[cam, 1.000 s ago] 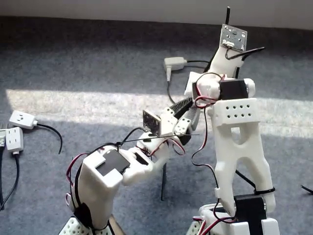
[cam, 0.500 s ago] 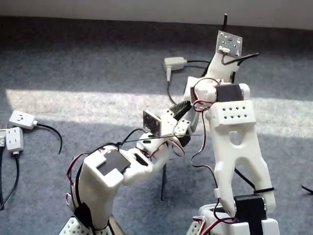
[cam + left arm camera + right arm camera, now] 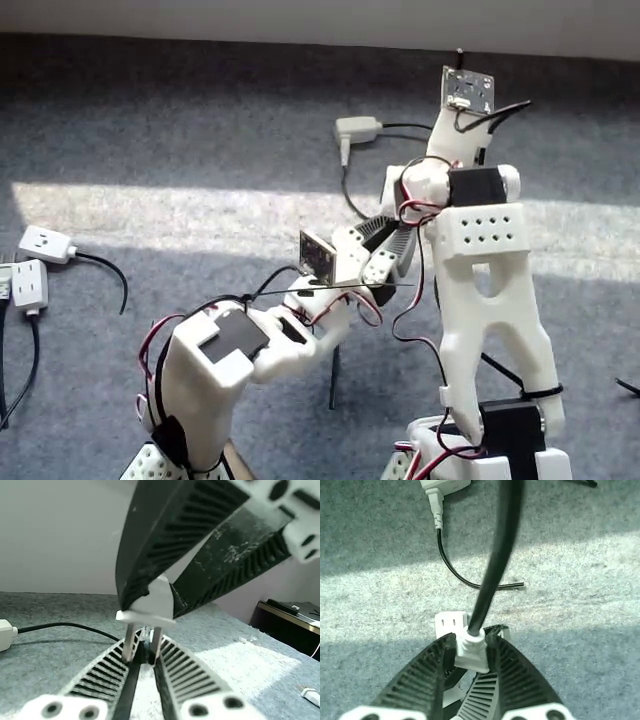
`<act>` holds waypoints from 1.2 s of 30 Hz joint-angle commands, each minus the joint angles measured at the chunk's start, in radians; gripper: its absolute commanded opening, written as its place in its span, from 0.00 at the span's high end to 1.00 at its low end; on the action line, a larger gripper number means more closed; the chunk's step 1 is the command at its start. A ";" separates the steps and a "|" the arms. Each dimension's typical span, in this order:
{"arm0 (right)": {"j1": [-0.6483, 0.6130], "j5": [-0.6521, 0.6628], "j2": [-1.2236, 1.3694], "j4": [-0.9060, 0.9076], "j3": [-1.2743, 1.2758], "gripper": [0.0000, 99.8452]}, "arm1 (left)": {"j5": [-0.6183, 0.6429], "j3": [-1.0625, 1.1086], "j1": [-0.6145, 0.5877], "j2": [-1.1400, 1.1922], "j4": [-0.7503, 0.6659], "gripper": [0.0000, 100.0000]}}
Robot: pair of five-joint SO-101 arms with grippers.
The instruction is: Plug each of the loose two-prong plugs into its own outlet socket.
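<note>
Near the middle of the high view the two arms meet. We read the right gripper (image 3: 470,647) as pinching the plug (image 3: 159,596) across its flat white sides. The left gripper (image 3: 143,654) has its fingers a little apart with bright carpet in the gap, tips right at the plug's underside. The black cord (image 3: 496,550) climbs toward the top of the right wrist frame and looks stiff enough to lever the plug round. A white socket (image 3: 451,622) peeks out just behind. The plug seems light, hard and smooth, so we would hold it low on the body, clear of the two thin prongs (image 3: 130,641), which we expect would bend under side load.
</note>
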 commanded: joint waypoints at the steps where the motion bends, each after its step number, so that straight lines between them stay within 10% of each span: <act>1: 0.002 0.014 -0.033 0.047 -0.036 0.99 | 0.006 -0.008 -0.028 -0.019 0.002 0.99; 36: 0.008 0.097 -0.025 0.168 -0.107 0.99 | 0.006 -0.008 -0.039 -0.018 0.002 0.99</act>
